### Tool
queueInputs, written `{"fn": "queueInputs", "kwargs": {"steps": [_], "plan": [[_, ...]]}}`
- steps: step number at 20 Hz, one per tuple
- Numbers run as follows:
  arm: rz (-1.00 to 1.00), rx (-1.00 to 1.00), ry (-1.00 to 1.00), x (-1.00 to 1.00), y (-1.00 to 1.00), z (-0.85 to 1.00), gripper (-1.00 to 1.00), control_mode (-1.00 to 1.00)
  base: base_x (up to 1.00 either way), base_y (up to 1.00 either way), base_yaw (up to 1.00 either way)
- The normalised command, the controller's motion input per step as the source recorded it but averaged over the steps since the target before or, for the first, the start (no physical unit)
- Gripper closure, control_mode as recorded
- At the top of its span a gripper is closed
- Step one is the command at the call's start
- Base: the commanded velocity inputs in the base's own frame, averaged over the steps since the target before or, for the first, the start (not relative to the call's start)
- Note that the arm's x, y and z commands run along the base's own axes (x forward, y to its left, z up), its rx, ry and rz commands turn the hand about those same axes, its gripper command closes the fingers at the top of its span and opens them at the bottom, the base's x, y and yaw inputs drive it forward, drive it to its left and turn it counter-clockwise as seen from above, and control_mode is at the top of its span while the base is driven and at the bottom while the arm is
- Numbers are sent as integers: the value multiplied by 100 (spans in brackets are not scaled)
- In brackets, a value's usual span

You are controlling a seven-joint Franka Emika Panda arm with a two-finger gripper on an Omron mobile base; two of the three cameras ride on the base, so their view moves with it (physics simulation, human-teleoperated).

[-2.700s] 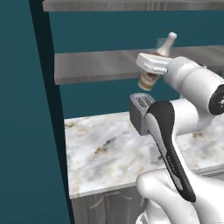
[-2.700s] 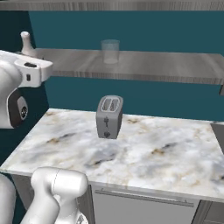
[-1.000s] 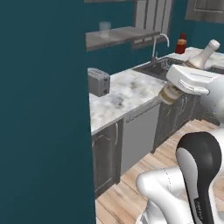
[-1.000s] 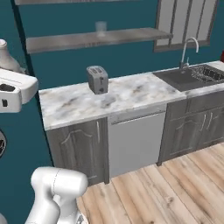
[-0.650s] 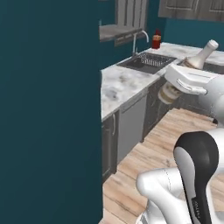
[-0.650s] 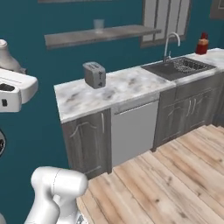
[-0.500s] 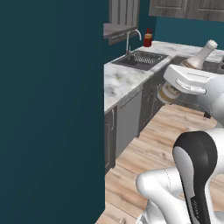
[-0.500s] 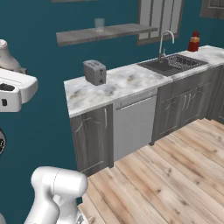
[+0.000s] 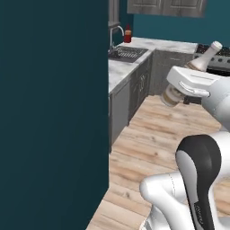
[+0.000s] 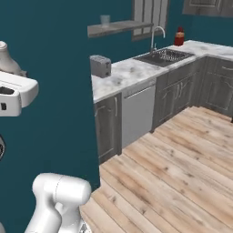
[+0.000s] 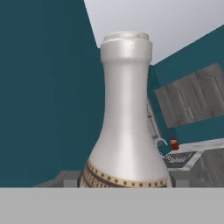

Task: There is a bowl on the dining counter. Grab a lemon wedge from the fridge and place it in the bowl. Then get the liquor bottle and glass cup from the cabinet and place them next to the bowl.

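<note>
Hand view shows me the liquor bottle clamped in the gripper, neck running straight up from the claw, the dining counter and its bowl nowhere ahead yet.

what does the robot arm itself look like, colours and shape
The arm is glossy white with rounded, bulbous links and a black, oval joint cover bearing small pale lettering. The hand is a white, boxy block with a black slot on its side. No cables show.

Glossy white arm, rounded links, dark joint cover.
</note>
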Motion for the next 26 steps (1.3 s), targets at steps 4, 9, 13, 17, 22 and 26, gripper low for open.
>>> {"fn": "queueInputs", "kwargs": {"steps": [4, 9, 13, 17, 22, 26], "plan": [[0, 0, 0, 0, 0, 0, 100, 100, -100, 4, -29], [0, 0, 0, 0, 0, 0, 100, 100, -100, -9, -33], [0, 0, 0, 0, 0, 0, 100, 100, -97, -42, -33], [0, 0, 0, 0, 0, 0, 100, 100, -71, -65, -24], [0, 0, 0, 0, 0, 0, 100, 100, -50, -81, -16], [0, 0, 0, 0, 0, 0, 100, 100, -17, -98, -7]]}}
